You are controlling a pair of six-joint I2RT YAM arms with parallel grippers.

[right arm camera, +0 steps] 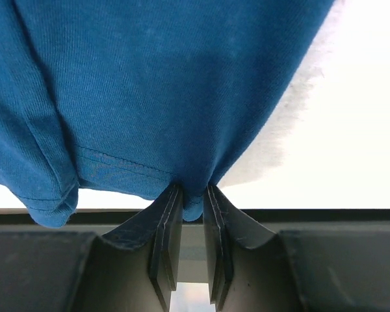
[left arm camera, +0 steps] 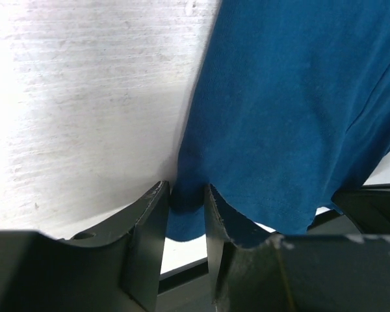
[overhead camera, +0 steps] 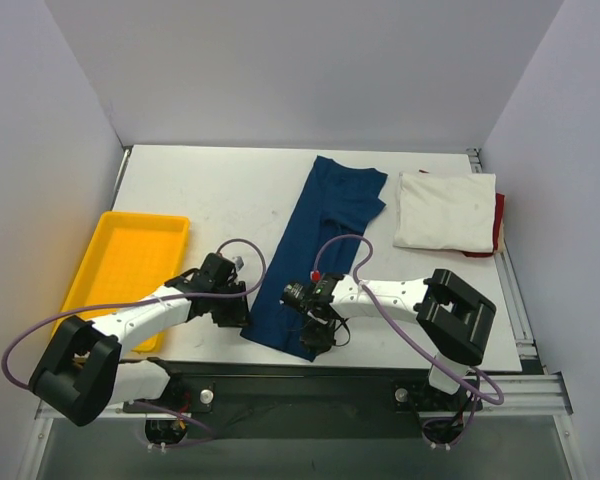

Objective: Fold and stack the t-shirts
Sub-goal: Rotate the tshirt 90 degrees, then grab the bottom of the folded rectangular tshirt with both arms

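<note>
As both arms meet the near hem: long navy blue cotton t-shirt (overhead camera: 325, 225) lies lengthwise mid-table.
Left gripper (left arm camera: 185, 192): jaws pinching its near-left corner.
Right gripper (right arm camera: 192, 192): jaws clamped on the near-right hem.
Advice: lift both corners level and carry them far together, hem taut.
Far right: folded cream-white cloth t-shirt (overhead camera: 445, 210).

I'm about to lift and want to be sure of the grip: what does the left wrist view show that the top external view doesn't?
Only the left wrist view: the left gripper closed on the edge of the navy blue cloth t-shirt, cloth bunched between its fingers. Only the top external view: the yellow plastic tray, the folded cream-white t-shirt lying on a red t-shirt, the right gripper at the navy shirt's near end. Both: the navy shirt on the white table.
</note>
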